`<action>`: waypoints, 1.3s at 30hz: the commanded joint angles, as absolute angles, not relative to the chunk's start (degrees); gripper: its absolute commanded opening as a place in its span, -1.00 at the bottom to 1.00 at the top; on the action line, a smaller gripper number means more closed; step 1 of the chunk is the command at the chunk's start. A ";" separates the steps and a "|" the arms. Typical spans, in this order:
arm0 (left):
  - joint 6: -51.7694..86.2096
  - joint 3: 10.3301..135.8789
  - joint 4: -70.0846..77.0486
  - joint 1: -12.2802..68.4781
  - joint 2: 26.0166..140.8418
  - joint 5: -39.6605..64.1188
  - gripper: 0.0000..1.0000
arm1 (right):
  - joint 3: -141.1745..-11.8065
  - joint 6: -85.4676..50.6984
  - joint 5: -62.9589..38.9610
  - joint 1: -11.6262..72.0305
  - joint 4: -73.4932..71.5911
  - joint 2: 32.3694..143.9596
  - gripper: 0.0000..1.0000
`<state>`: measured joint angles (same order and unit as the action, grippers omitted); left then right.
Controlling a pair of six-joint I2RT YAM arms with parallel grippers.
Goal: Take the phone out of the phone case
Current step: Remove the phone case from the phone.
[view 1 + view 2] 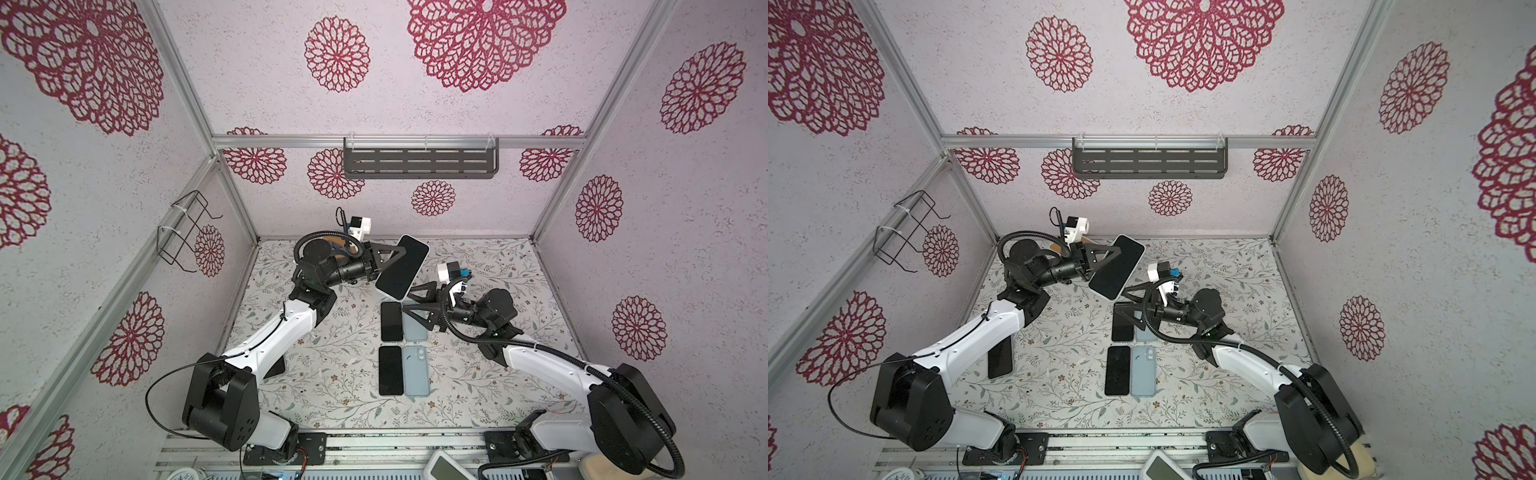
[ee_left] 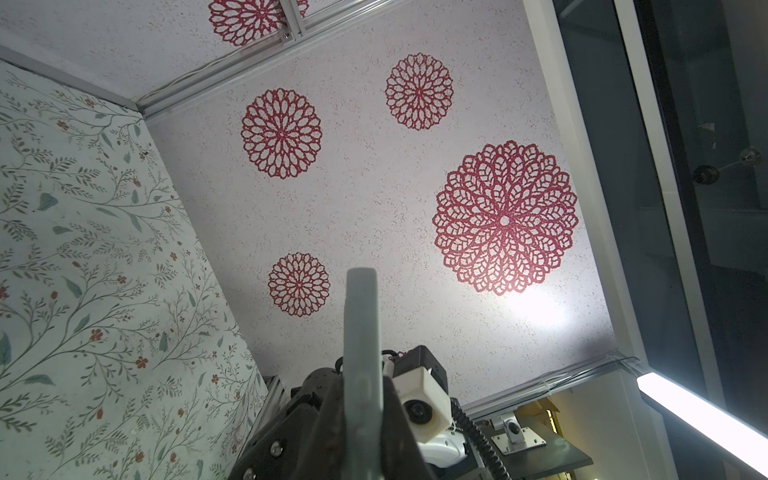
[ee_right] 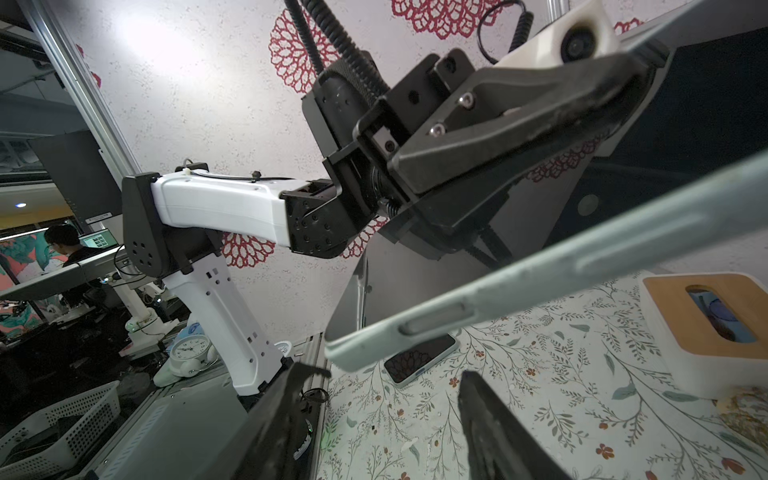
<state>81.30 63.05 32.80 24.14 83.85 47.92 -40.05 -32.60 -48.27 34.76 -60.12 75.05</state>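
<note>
My left gripper [image 1: 395,254] is shut on the phone [image 1: 402,266], holding it tilted above the table with the dark screen up. The phone sits in its pale blue phone case [image 1: 391,296], whose rim shows round the screen. In the left wrist view the case [image 2: 360,332] stands edge-on between my fingers. My right gripper [image 1: 409,302] is open just below the near end of the held phone, touching nothing. In the right wrist view the case's side [image 3: 540,270], with its button bumps, crosses above my open right gripper [image 3: 382,399]. Both top views show this; phone [image 1: 1117,268].
Two bare black phones [image 1: 392,321] [image 1: 390,370] lie mid-table beside two empty pale blue cases [image 1: 415,330] [image 1: 416,370]. Another phone [image 1: 1000,357] lies under the left arm. A wood-topped white box [image 3: 706,328] stands at the back. A shelf [image 1: 419,164] and wire basket [image 1: 183,232] hang on the walls.
</note>
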 commanded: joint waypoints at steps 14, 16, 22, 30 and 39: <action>83.31 64.42 38.72 25.75 82.70 47.31 -1.00 | -43.35 -37.19 -50.01 34.80 -69.76 78.21 0.11; 83.58 64.42 38.84 25.80 82.85 47.08 -1.00 | -43.29 -36.94 -49.85 34.80 -69.78 78.23 -0.09; 84.86 64.25 38.43 26.02 83.05 45.42 -1.00 | -43.23 -36.67 -50.02 34.89 -70.48 78.83 -0.39; 87.45 64.16 35.56 26.06 83.53 42.89 -1.00 | -42.29 -32.01 -48.87 35.72 -68.37 78.06 -0.48; 90.66 63.68 37.23 27.57 84.81 41.85 -1.00 | -44.26 -25.40 -48.24 35.77 -62.89 77.27 -0.61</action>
